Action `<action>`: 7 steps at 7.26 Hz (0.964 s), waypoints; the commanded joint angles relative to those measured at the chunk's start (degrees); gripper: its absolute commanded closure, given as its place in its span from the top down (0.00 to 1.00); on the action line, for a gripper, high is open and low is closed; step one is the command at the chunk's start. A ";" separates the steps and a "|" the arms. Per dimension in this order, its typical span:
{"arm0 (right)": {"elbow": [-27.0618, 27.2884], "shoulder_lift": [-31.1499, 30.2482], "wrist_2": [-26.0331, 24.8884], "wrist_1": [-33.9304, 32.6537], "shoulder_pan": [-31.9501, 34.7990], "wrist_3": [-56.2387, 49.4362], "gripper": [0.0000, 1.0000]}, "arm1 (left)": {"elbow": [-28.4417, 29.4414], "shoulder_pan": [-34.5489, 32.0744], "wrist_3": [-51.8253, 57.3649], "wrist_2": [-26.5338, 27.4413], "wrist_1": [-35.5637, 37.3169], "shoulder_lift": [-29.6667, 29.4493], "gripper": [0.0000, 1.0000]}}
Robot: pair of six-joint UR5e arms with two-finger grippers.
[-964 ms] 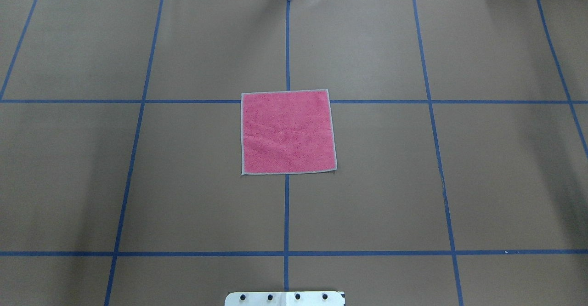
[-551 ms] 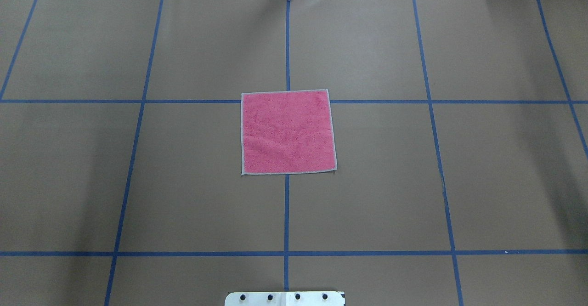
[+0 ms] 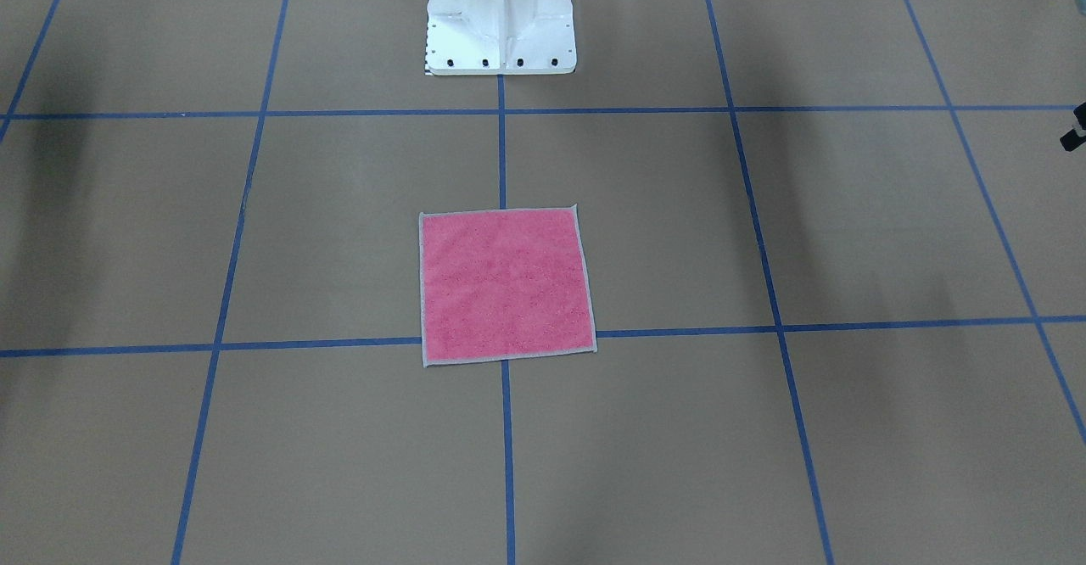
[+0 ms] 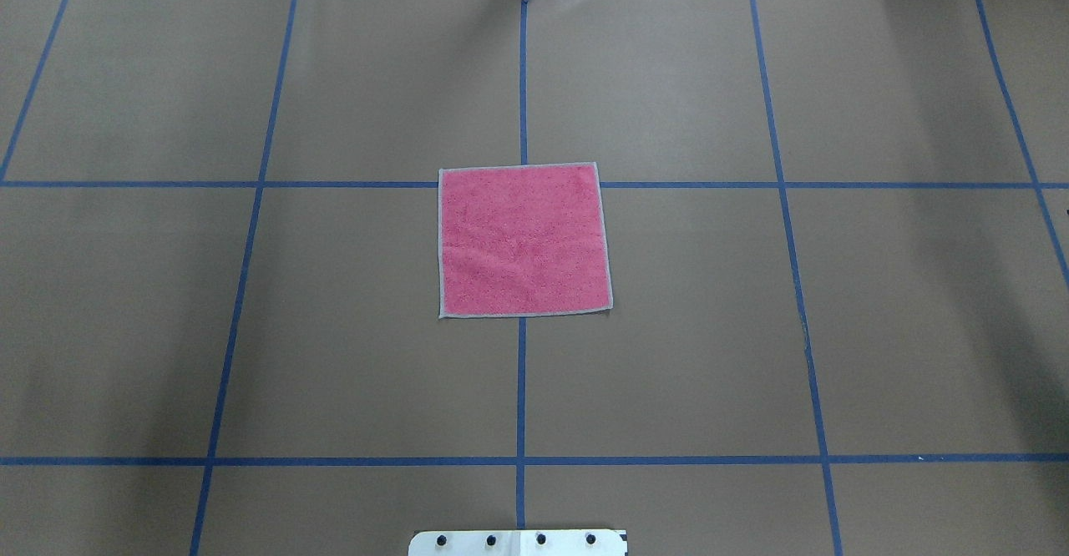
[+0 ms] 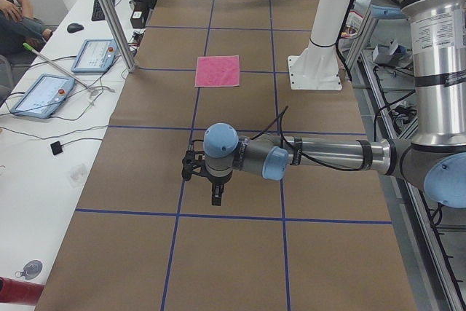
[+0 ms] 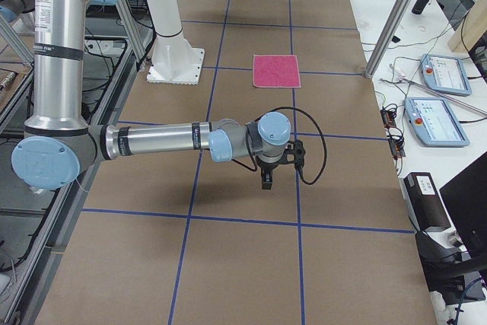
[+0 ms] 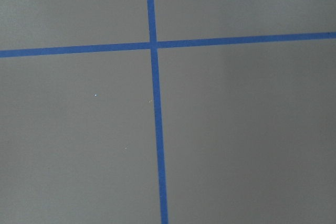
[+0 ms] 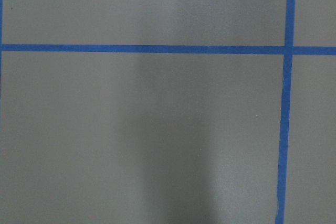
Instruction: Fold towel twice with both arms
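The towel (image 4: 524,240) lies flat and unfolded, pink face up with a light grey border, at the middle of the brown table; it also shows in the front view (image 3: 506,285) and both side views (image 5: 218,71) (image 6: 276,71). My left gripper (image 5: 216,196) hangs point-down over the table's left end, far from the towel. My right gripper (image 6: 266,182) hangs point-down over the right end, also far from it. I cannot tell whether either is open or shut. Both wrist views show only brown paper and blue tape lines.
The white pedestal base (image 3: 501,22) stands at the robot's edge of the table, in line with the towel. Blue tape lines grid the brown paper. Control tablets (image 5: 40,95) (image 6: 441,119) lie on white side tables beyond metal posts (image 5: 109,12).
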 commanded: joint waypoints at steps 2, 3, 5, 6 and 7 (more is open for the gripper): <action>0.87 3.62 -0.09 7.53 -8.18 18.38 1.00 | -4.85 9.86 -20.49 0.02 0.00 -7.26 1.00; 0.78 6.32 -0.87 13.32 -12.91 32.20 0.99 | -5.91 15.29 -29.44 0.29 0.09 -11.73 1.00; 2.96 12.21 -8.47 16.19 -22.31 54.48 0.99 | -5.57 25.05 -48.25 4.47 0.26 -22.62 1.00; 3.59 15.63 -12.70 16.20 -27.67 65.02 0.99 | -5.31 30.58 -57.65 9.47 0.44 -26.85 1.00; 3.59 19.75 -16.14 15.93 -32.60 74.52 0.98 | -5.22 33.07 -62.87 11.17 0.53 -28.02 1.00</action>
